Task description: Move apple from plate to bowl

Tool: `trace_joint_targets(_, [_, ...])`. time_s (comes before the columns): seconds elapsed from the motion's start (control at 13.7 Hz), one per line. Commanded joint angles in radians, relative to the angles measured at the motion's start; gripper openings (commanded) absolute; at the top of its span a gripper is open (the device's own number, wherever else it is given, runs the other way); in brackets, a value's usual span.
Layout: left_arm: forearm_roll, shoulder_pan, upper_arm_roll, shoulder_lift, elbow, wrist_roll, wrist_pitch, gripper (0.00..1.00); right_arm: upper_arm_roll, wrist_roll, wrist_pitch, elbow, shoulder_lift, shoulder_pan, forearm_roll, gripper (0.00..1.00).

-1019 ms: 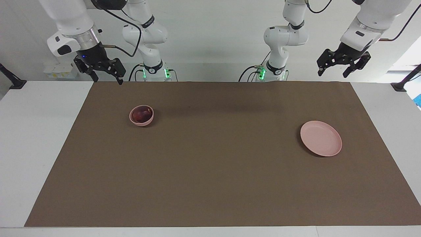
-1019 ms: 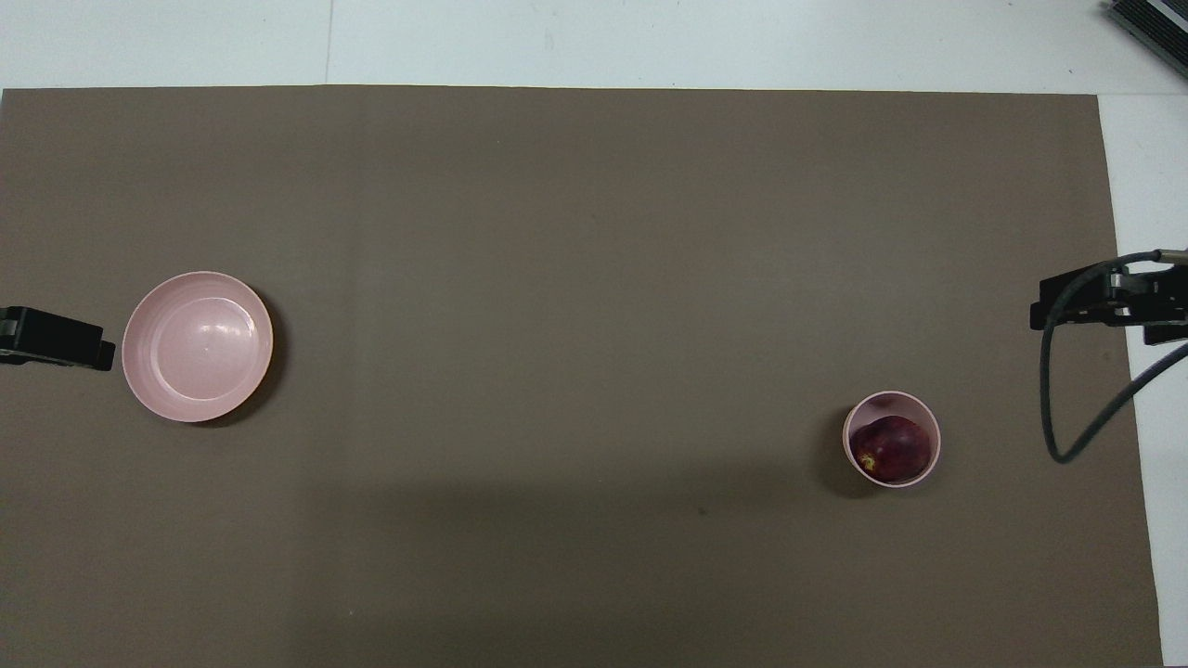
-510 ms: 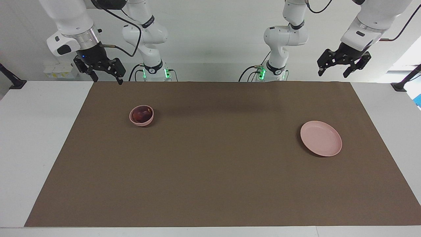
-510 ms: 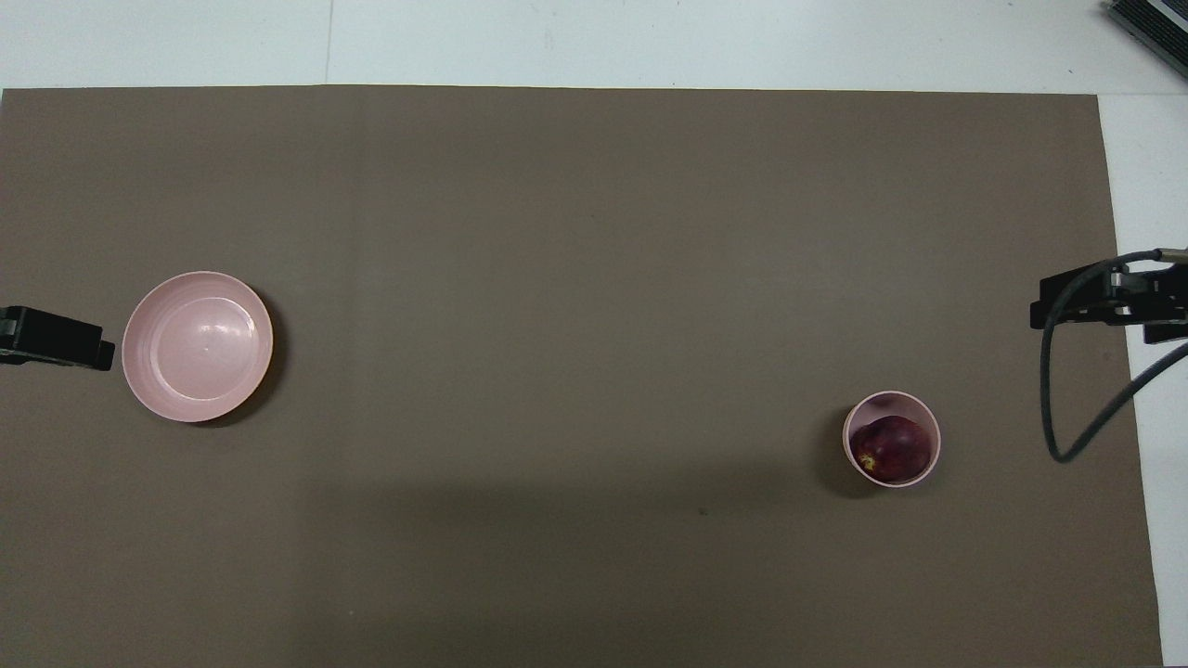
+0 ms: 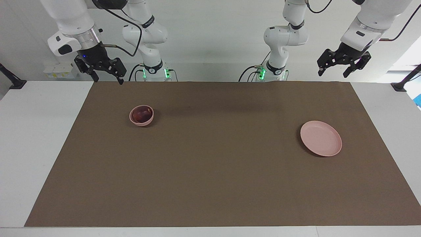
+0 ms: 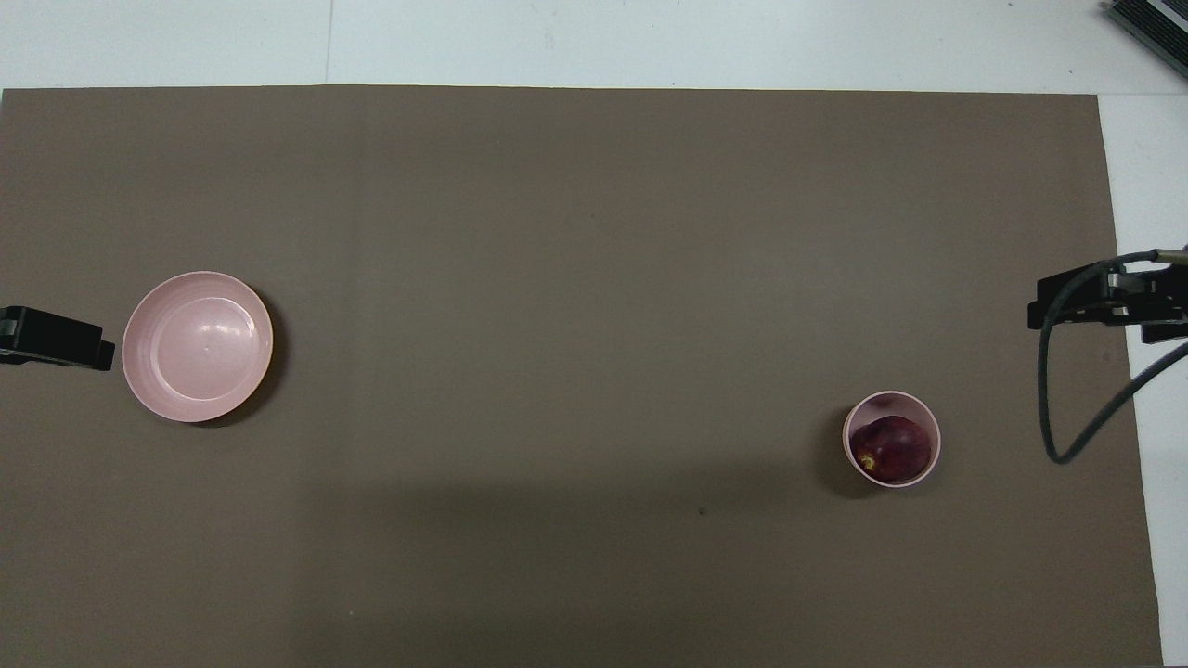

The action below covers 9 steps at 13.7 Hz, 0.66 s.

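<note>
The dark red apple point(image 5: 141, 115) point(image 6: 891, 448) lies inside the small deep pink bowl point(image 5: 133, 120) point(image 6: 935, 434), toward the right arm's end of the table. The flat pink plate point(image 5: 320, 138) point(image 6: 198, 346) is empty, toward the left arm's end. My right gripper point(image 5: 108, 80) hangs open and empty in the air over the mat's right end, apart from the bowl. My left gripper point(image 5: 332, 74) hangs open and empty, high above the mat's left end, apart from the plate.
A brown mat point(image 5: 210, 171) covers most of the white table point(image 5: 33, 131). A black cable point(image 6: 1067, 399) loops down from the right gripper. Both arm bases point(image 5: 276, 70) stand at the robots' edge of the table.
The right gripper has not moved. The apple, bowl, plate and left gripper have not moved.
</note>
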<state>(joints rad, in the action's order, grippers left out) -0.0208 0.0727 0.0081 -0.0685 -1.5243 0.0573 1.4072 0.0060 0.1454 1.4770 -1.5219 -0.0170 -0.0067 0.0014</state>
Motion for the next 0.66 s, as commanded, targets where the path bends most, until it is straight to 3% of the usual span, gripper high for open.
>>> trace_joint_targets(0.0, [0.019,0.002,0.003,0.004,0.010,-0.001,0.006,1.00,0.008,-0.020,0.000,0.016,0.008,-0.010,0.008,1.00])
trace_joint_targets(0.58, [0.019,0.002,0.003,0.004,0.010,-0.007,0.006,1.00,0.008,-0.020,-0.004,0.002,0.002,-0.010,0.017,1.00])
